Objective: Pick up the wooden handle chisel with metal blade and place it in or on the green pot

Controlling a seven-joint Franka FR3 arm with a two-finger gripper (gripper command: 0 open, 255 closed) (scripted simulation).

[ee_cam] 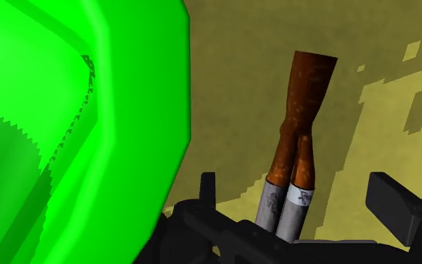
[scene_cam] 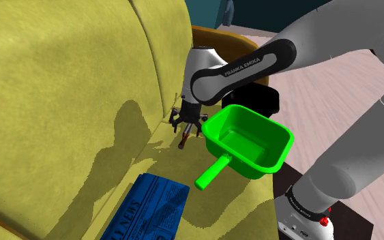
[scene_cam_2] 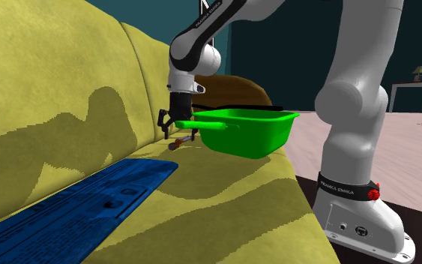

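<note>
A yellow sofa spreads beneath and behind the gripper; a blue newspaper lies flat on its seat, well apart from the gripper; a brown curved piece rises just beyond the gripper; farther off, pale plank floor.

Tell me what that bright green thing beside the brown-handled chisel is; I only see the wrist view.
Observer: It is a green pot with a long handle, standing on the seat of a yellow sofa.
Operator: Is anything else lying on that seat?
Observer: Yes, a blue newspaper lies flat on it, on the side the pot's handle points towards.
</note>
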